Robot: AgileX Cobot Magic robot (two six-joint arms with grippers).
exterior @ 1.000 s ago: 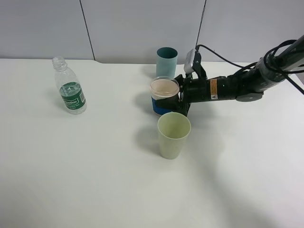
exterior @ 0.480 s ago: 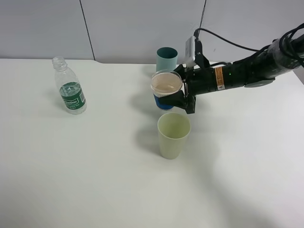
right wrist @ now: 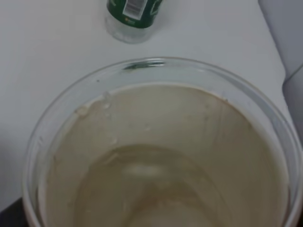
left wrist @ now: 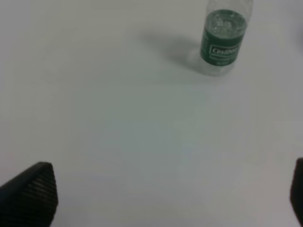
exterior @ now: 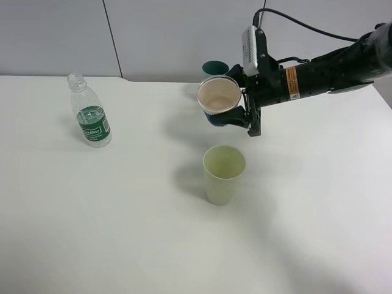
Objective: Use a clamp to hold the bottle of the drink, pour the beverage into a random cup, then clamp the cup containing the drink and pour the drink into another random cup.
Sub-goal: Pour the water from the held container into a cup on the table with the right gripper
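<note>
My right gripper (exterior: 233,108) is shut on the blue-banded cup (exterior: 218,97), holding it in the air, tipped with its mouth facing left and forward. The cup hangs just behind and above the pale yellow-green cup (exterior: 223,174), which stands upright on the table. In the right wrist view the held cup (right wrist: 161,118) fills the frame, with clear beverage (right wrist: 142,189) pooled low in its pinkish-cream inside. The bottle (exterior: 90,113) stands capless at the far left, and shows too as the bottle (left wrist: 223,40) and the bottle (right wrist: 132,16). My left gripper (left wrist: 165,194) is open over bare table.
A darker teal cup (exterior: 214,66) stands at the back, partly hidden behind the held cup. The white table (exterior: 122,233) runs to a grey wall behind. The right arm (exterior: 318,73) reaches in from the right edge, with a cable looping above it.
The right gripper has lifted the blue-banded cup off the table and carried it up and back. The cup has tipped more onto its side. The bottle and the other cups have not moved.
</note>
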